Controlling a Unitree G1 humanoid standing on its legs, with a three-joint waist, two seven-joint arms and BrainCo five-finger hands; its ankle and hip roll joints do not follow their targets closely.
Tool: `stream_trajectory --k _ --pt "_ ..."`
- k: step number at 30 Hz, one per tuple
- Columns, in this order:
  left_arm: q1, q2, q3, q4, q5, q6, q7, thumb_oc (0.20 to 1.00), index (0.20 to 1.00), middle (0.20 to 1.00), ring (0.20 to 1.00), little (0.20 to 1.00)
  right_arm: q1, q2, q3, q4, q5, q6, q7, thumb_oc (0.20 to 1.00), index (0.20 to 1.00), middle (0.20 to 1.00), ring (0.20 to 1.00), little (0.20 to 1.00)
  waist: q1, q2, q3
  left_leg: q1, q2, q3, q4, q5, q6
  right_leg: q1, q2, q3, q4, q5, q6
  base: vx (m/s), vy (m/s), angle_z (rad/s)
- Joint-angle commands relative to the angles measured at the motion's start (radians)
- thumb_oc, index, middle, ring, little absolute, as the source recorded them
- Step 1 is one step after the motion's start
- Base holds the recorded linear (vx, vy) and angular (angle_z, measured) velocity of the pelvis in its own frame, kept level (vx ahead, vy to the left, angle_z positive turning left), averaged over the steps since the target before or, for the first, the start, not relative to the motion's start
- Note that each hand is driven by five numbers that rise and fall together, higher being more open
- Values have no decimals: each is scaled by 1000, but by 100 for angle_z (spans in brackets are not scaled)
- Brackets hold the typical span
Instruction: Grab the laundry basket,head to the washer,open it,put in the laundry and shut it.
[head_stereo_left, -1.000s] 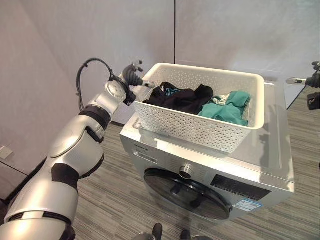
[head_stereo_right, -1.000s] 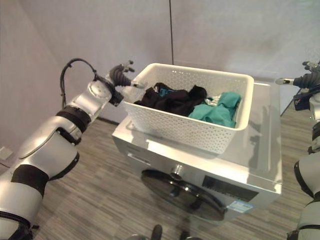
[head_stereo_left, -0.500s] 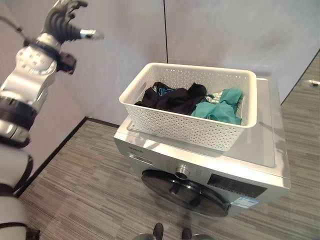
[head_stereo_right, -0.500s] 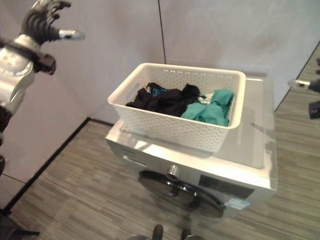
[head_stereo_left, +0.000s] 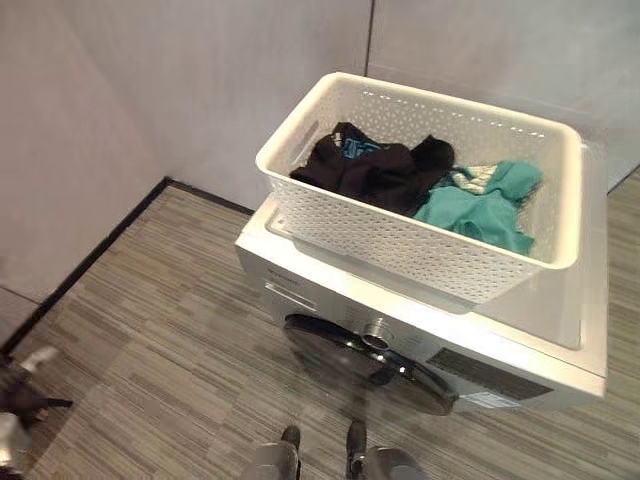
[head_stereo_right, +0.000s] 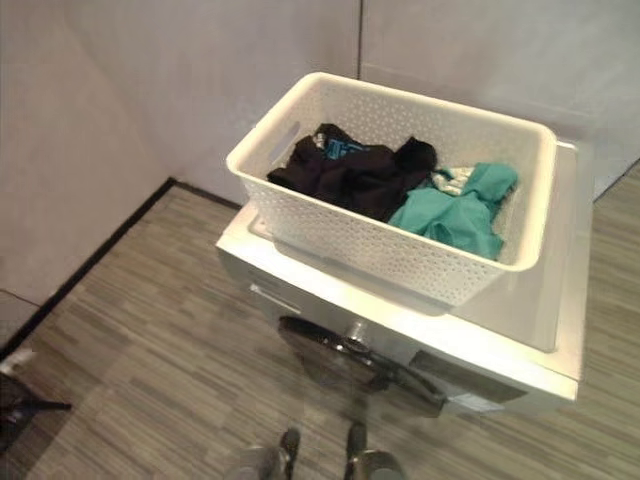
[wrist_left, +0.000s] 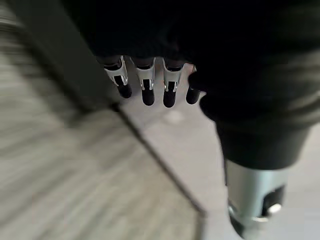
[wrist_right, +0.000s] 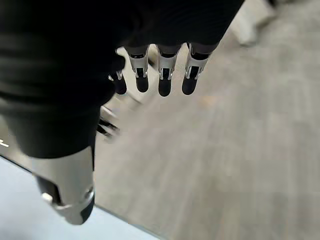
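Observation:
The white perforated laundry basket (head_stereo_left: 400, 245) stands on top of the silver washer (head_stereo_left: 590, 300). Black clothes (head_stereo_left: 375, 170) lie in its left half and teal clothes (head_stereo_left: 480, 205) in its right half. The washer's dark round door (head_stereo_left: 365, 365) is closed. My left hand (wrist_left: 147, 85) hangs well above the floor, far left of the washer (head_stereo_left: 22, 398), open with straight fingers and holding nothing. My right hand (wrist_right: 160, 75) also hangs over the floor, open and holding nothing. Neither hand touches the basket.
A grey wall with a dark baseboard (head_stereo_left: 90, 260) runs along the left and behind the washer. Striped grey flooring (head_stereo_left: 170, 340) stretches in front of and left of the machine.
My left arm has dropped from raised high at the upper left to lower at the left. The right hand has left the right edge. The camera has shifted; the basket stays on the washer.

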Motion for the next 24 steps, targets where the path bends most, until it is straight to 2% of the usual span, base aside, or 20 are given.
stream_trajectory --k 1,3,4,6,7,8,9,10,11,13,15,18,19,21,24 --pt "-37 -11 -38 64 111 -5 -14 1000 1000 1000 1000 1000 -18 18 45 132 46 7 23 1000 1000 1000 1000 1000 -1 -19 -86 -28 -27 24 68 -96 61 -5 6 66 -80 -13 81 17 252 8" --pt "-29 -86 -73 155 193 27 -37 1000 1000 1000 1000 1000 -30 83 114 256 -27 45 46 1000 1000 1000 1000 1000 5 -17 -90 -17 -39 43 75 -115 76 -6 -4 90 -69 -8 88 3 188 -15" --pt "-30 -86 -72 155 193 27 -37 1000 1000 1000 1000 1000 -32 83 116 257 -27 45 47 1000 1000 1000 1000 1000 4 -20 -92 -21 -41 43 73 -110 77 -11 -7 90 -70 -5 89 -4 158 -29" --pt "-28 -129 -92 198 270 43 -44 1000 1000 1000 1000 1000 -32 142 156 309 -76 71 66 1000 1000 1000 1000 1000 5 -20 -101 -12 -55 58 67 -118 94 -23 -17 117 -66 13 98 -23 189 -38" --pt "-19 -162 -125 210 336 45 -40 1000 1000 1000 1000 1000 -22 185 178 338 -113 87 71 1000 1000 1000 1000 1000 5 -21 -106 -8 -62 68 58 -121 104 -34 -24 130 -65 23 107 -87 312 -51" --pt "-10 -216 -175 219 430 55 -11 1000 1000 1000 1000 1000 4 269 204 379 -141 102 83 1000 1000 1000 1000 1000 3 -23 -111 -9 -75 93 56 -127 121 -58 -38 154 -61 43 123 -99 316 -71" --pt "-12 -231 -211 214 482 60 5 1000 1000 1000 1000 1000 14 308 230 387 -168 109 86 1000 1000 1000 1000 1000 7 -27 -114 -14 -81 108 61 -132 128 -72 -42 167 -58 50 130 -130 343 -69" --pt "-6 -263 -301 180 588 49 6 1000 1000 1000 1000 1000 31 378 293 374 -214 106 106 1000 1000 1000 1000 1000 9 -39 -109 -17 -92 130 61 -136 143 -95 -45 195 -55 68 142 -74 190 -61" --pt "-5 -263 -301 180 589 49 6 1000 1000 1000 1000 1000 32 378 293 374 -214 106 106 1000 1000 1000 1000 1000 11 -40 -111 -19 -92 132 61 -136 143 -97 -45 197 -54 69 142 -96 178 -44" --pt "-21 -301 -401 142 675 34 14 1000 1000 1000 1000 1000 47 452 359 330 -236 95 109 1000 1000 1000 1000 1000 1 -65 -88 -37 -103 173 56 -133 155 -143 -53 237 -70 119 172 -180 154 -65" --pt "-25 -317 -405 137 664 24 19 1000 1000 1000 1000 1000 46 470 376 311 -232 91 112 1000 1000 1000 1000 1000 0 -76 -75 -52 -99 194 50 -125 160 -173 -53 256 -83 145 192 -217 64 -60" --pt "-45 -337 -436 130 664 28 28 1000 1000 1000 1000 1000 36 491 397 308 -227 89 114 1000 1000 1000 1000 1000 9 -86 -63 -87 -81 207 60 -105 161 -193 -36 240 -31 116 195 -183 -18 -57" --pt "-54 -352 -465 125 674 27 20 1000 1000 1000 1000 1000 46 497 412 306 -234 88 118 1000 1000 1000 1000 1000 18 -86 -63 -97 -72 211 53 -91 161 -170 -28 212 19 78 183 -122 -6 -36" --pt "-49 -371 -478 132 680 35 18 1000 1000 1000 1000 1000 76 496 408 311 -238 85 123 1000 1000 1000 1000 1000 34 -89 -89 -104 -60 211 24 -65 165 -115 -10 197 72 -1 158 -108 -19 -20" --pt "-56 -391 -481 146 656 40 11 1000 1000 1000 1000 1000 79 489 394 326 -225 86 118 1000 1000 1000 1000 1000 56 -94 -123 -111 -64 206 13 -54 167 -39 16 231 76 -63 147 -48 -35 -9"
